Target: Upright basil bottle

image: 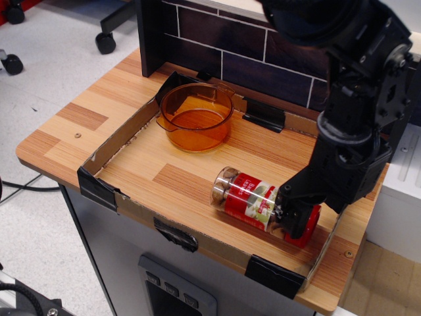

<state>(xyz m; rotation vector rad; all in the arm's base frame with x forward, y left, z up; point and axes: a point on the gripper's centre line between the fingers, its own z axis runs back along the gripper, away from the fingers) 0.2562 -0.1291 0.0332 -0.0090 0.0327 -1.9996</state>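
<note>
The basil bottle (pixel 247 197) lies on its side on the wooden board inside the low cardboard tray (pixel 108 148), at the front right. Its base points left and its red cap (pixel 310 227) points right toward the tray's right wall. My black gripper (pixel 294 220) is down over the bottle's cap end, with a finger (pixel 289 214) in front of the neck. The arm's body hides how the jaws stand, and I cannot tell whether they press on the bottle.
An orange transparent bowl (pixel 196 116) stands upright at the tray's back left. A dark brick-pattern wall (pixel 230 46) runs along the back. A white box (pixel 404 191) stands off the right edge. Black tape holds the tray corner (pixel 273 276).
</note>
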